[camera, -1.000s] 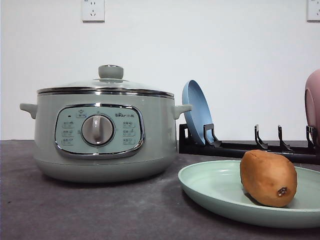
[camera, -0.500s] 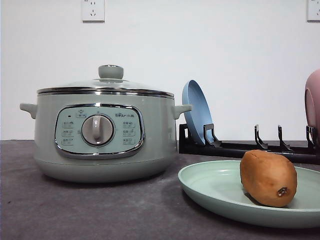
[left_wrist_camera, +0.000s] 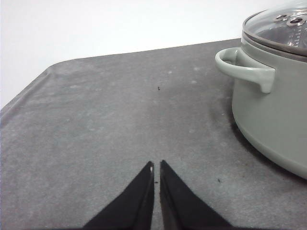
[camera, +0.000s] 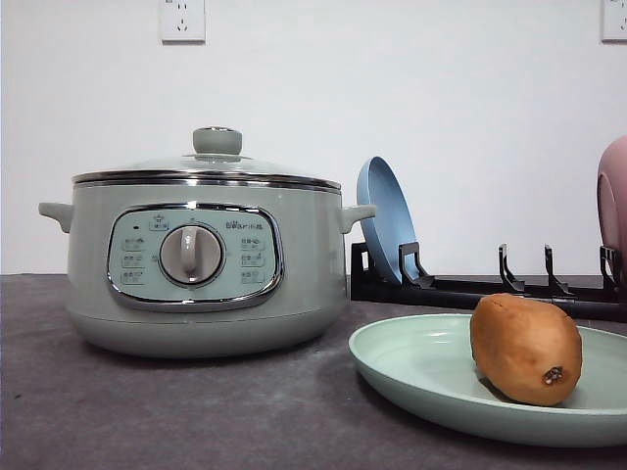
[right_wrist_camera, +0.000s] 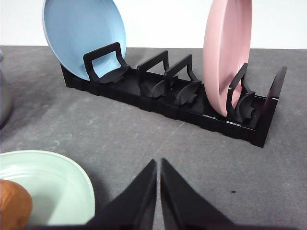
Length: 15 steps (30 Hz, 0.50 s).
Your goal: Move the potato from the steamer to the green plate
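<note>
Potato point(camera: 525, 350) lies on the green plate point(camera: 411, 367), resting on its side with the dark spot facing the front camera, well apart from the steamer point(camera: 201, 255), which stands at about nine o'clock from the plate with its glass lid point(camera: 211, 164) seated. Judged from this layout, the transfer looks complete.

Left tool point(left_wrist_camera: 156, 170) is clenched on nothing, tips nearly touching, poised over bare counter point(left_wrist_camera: 105, 124) near the steamer's side handle point(left_wrist_camera: 244, 72). Right tool point(right_wrist_camera: 158, 167) is likewise clenched and empty, over the counter between the green plate and the black rack point(right_wrist_camera: 192, 103), which holds the blue plate point(right_wrist_camera: 84, 31) and the pink plate point(right_wrist_camera: 228, 52) on edge.

Remaining risks are small. An oval potato on a shallow glossy plate could roll if the plate were nudged. A right arm swinging toward twelve o'clock could clip the rack and tip the upright plates; the left arm, if it drifted sideways, could knock the steamer handle.
</note>
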Each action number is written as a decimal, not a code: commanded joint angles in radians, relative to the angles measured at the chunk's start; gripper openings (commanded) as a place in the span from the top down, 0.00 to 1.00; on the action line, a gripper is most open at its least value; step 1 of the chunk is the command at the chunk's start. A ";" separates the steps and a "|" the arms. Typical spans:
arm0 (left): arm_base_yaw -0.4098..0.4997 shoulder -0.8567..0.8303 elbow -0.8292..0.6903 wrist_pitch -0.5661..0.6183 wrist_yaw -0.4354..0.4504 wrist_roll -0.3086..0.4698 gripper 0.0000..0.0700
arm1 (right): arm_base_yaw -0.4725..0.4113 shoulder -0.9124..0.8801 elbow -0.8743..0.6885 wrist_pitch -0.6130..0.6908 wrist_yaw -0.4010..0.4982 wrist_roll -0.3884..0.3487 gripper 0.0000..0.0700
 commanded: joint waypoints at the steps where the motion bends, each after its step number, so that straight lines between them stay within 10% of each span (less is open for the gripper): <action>1: 0.001 -0.002 -0.020 -0.006 -0.002 -0.005 0.98 | -0.002 -0.002 -0.005 0.007 0.001 -0.007 1.00; 15: 0.001 -0.002 -0.020 -0.006 -0.002 -0.005 0.98 | -0.002 -0.002 -0.005 0.007 0.001 -0.007 1.00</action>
